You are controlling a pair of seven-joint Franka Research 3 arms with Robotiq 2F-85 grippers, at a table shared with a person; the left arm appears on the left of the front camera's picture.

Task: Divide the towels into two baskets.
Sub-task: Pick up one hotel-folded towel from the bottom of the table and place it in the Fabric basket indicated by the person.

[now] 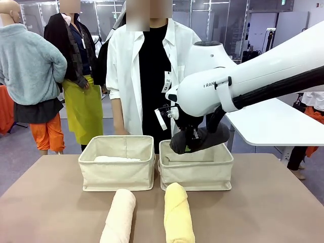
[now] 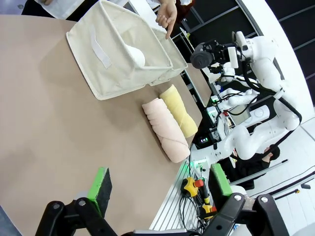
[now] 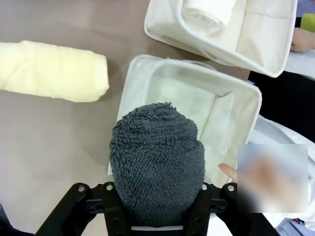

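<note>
My right gripper (image 1: pixel 194 143) is shut on the dark grey towel (image 1: pixel 205 137), which hangs just above the right basket (image 1: pixel 196 174). From the right wrist, the grey towel (image 3: pixel 157 169) sits over that basket (image 3: pixel 147 78), whose inside is bare. The white towel (image 1: pixel 117 159) lies in the left basket (image 1: pixel 116 174). On the table in front lie the cream towel (image 1: pixel 119 215) and the pale yellow towel (image 1: pixel 178 215). My left gripper (image 2: pixel 160 186) is open above bare table, well short of the cream towel (image 2: pixel 166 129) and the yellow towel (image 2: pixel 179 110).
A person in a white coat stands behind the baskets, one hand (image 2: pixel 167 15) at the far rim and a fingertip (image 3: pixel 226 171) by the right basket. A white table (image 1: pixel 273 121) stands at the back right. Cables and a yellow controller (image 2: pixel 194 187) lie beyond the table edge.
</note>
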